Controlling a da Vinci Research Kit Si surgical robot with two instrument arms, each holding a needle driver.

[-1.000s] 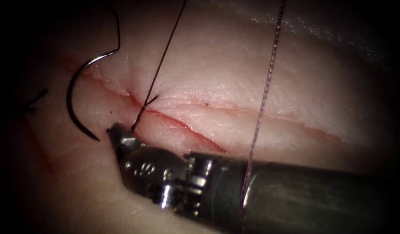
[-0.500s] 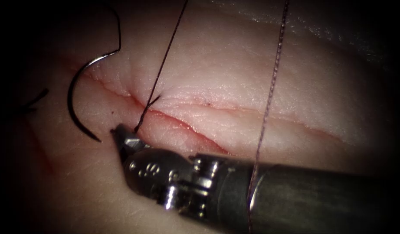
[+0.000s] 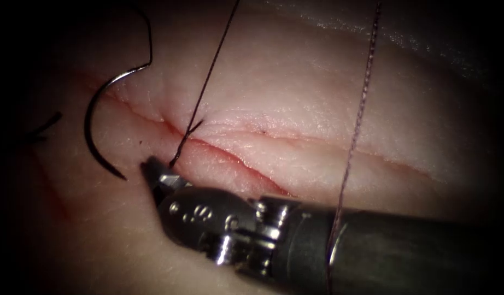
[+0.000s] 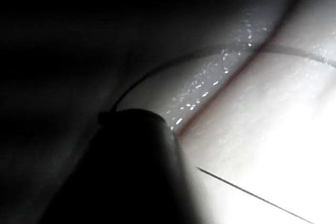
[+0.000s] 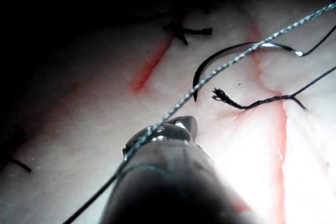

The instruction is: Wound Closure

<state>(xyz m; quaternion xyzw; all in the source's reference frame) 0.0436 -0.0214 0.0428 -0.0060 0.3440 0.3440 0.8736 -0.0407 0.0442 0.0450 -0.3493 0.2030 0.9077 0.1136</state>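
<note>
On the tissue point(image 3: 317, 98) left of the cut point(image 3: 230, 158) | needle point(image 3: 96, 128) lies free, dark, curved | right claw point(image 3: 153, 169) closed, empty | left claw: cannot tell

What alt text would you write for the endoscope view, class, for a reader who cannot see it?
The right tool rests its tip on the tissue just below the cut, beside a short thread end. The curved needle lies free on the tissue at left. A long thread crosses the tool's shaft.

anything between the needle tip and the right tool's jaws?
Bare tissue. Endoscope view shows an open gap between the needle point and the right tool; the short thread tail sits on the tool's far side.
</note>
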